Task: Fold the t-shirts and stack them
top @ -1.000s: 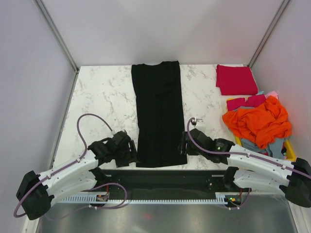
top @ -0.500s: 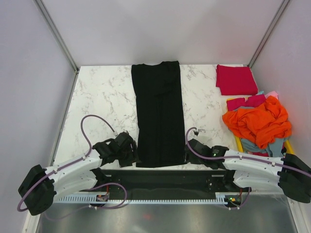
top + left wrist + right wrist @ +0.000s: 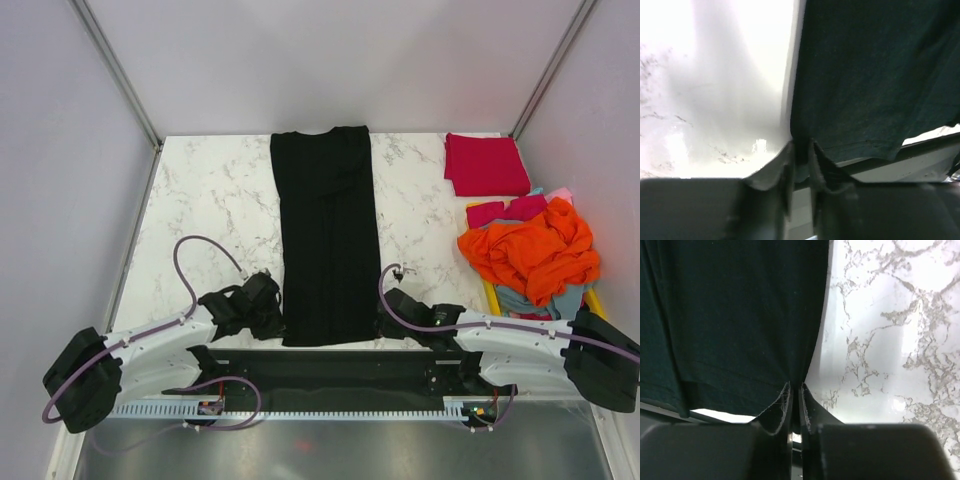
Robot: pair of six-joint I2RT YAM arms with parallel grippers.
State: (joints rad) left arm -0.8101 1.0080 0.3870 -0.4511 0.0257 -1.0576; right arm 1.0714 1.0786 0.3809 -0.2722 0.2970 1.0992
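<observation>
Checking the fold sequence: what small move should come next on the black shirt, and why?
Probably raise both corners together: the left gripper and right gripper each pinch a near hem corner of the black t-shirt, lying flat in a long strip.

Marble table (image 3: 220, 200) bears black t-shirt (image 3: 328, 240) (folded narrow) and crimson t-shirt (image 3: 486, 165).

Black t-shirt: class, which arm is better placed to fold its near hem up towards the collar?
Neither alone: evenly placed. The left gripper pinches the near-left hem corner of the black t-shirt, the right gripper the near-right corner, so both should probably lift together.
</observation>
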